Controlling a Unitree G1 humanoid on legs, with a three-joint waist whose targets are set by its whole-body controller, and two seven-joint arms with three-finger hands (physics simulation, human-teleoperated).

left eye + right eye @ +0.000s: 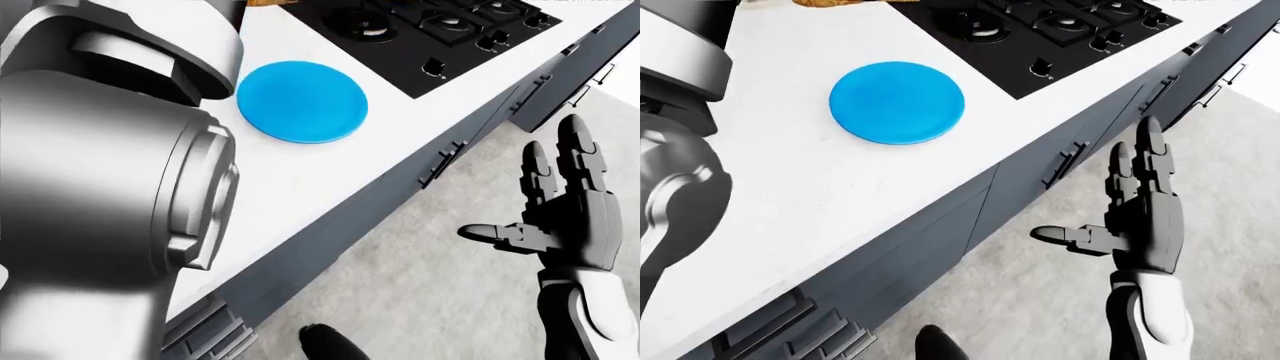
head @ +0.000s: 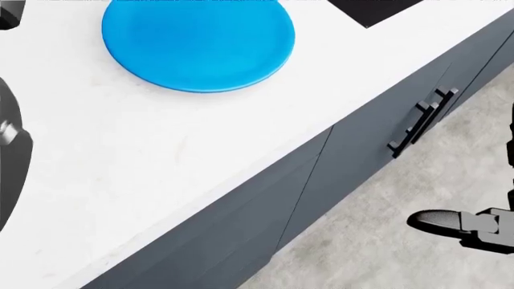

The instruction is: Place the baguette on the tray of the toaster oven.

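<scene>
Only the eye views show the whole right hand [image 1: 1140, 217], fingers spread, and baguette [image 1: 835, 2] beyond the blue plate [image 2: 197, 45].

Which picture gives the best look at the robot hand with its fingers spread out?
The right-eye view: the right robot hand shows whole, fingers spread open above the floor. The left-eye view shows it too, nearer the right edge. The head view shows only part of it, and mostly the blue plate and counter.
</scene>
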